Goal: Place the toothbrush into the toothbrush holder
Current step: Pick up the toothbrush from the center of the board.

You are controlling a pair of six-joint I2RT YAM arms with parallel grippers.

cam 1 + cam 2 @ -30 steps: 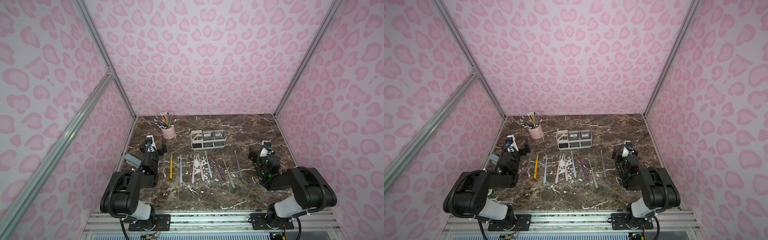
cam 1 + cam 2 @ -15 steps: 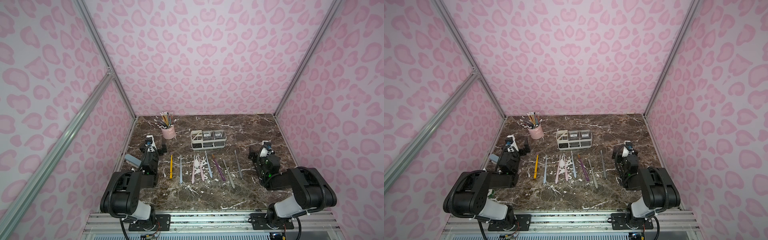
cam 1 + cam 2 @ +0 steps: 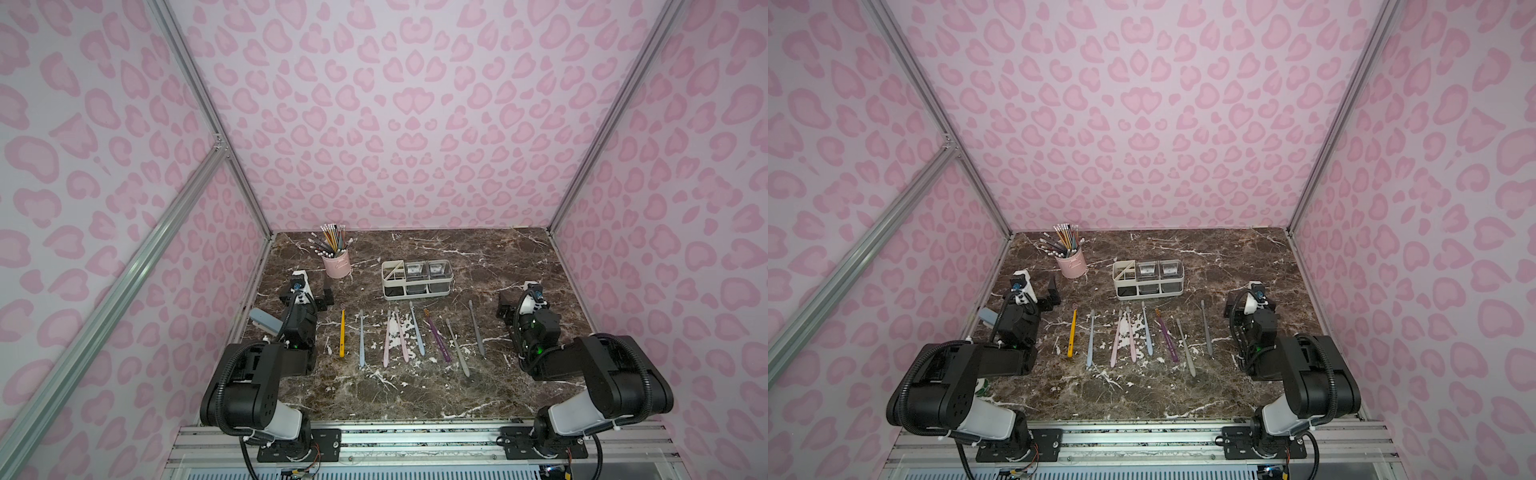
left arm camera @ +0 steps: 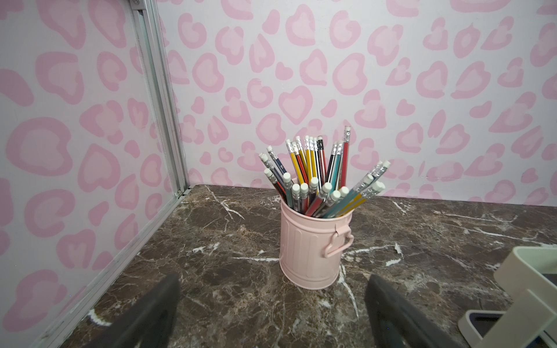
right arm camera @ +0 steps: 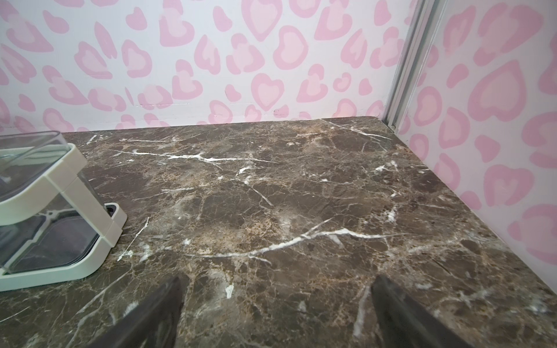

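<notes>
Along the left edge of the bench (image 3: 478,257), the left fingers (image 4: 150,310) sit well above the marble and spread wide with nothing between them. They face the pink cup of pencils (image 3: 336,266) near the back left corner. That looks like a parked pose rather than an approach, since the cup is no part of the job.

Mid-bench, the toothbrushes lie flat in a row, heads toward the back edge and handles toward the front, and none is lifted. The yellow toothbrush (image 3: 342,336) lies nearest the left arm. After it come a blue toothbrush (image 3: 361,340), a pink pair (image 3: 387,340) whose head ends nearly meet, and then pale blue, purple and two grey, the outer grey toothbrush (image 3: 476,328) nearest the right arm. Most lie apart, probably so fingers can straddle one handle alone, though the pink pair would be the awkward pick.

Behind the row, toward the back edge, stands the toothbrush holder (image 3: 417,296), long side facing the arms. Its divided slots are at its left end and two clear cups fill the rest. The slots open upward, so a brush would likely need tipping upright first.

By the right edge, the right fingers (image 5: 156,310) are likewise wide apart and empty, facing bare marble.
</notes>
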